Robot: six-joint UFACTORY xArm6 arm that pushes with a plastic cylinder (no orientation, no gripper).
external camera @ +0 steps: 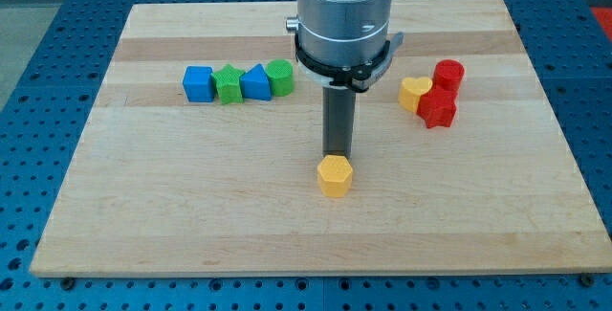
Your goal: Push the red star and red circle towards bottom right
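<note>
The red star lies at the board's right, with the red circle touching it just above. A yellow heart sits against their left side. My tip is near the board's middle, well to the left of the red blocks. It stands just above a yellow hexagon, touching or nearly touching its top edge.
A row of blocks lies at the upper left: blue cube, green star, blue triangular block, green circle. The wooden board goes on well to the red blocks' right. The arm's grey body hangs over the top middle.
</note>
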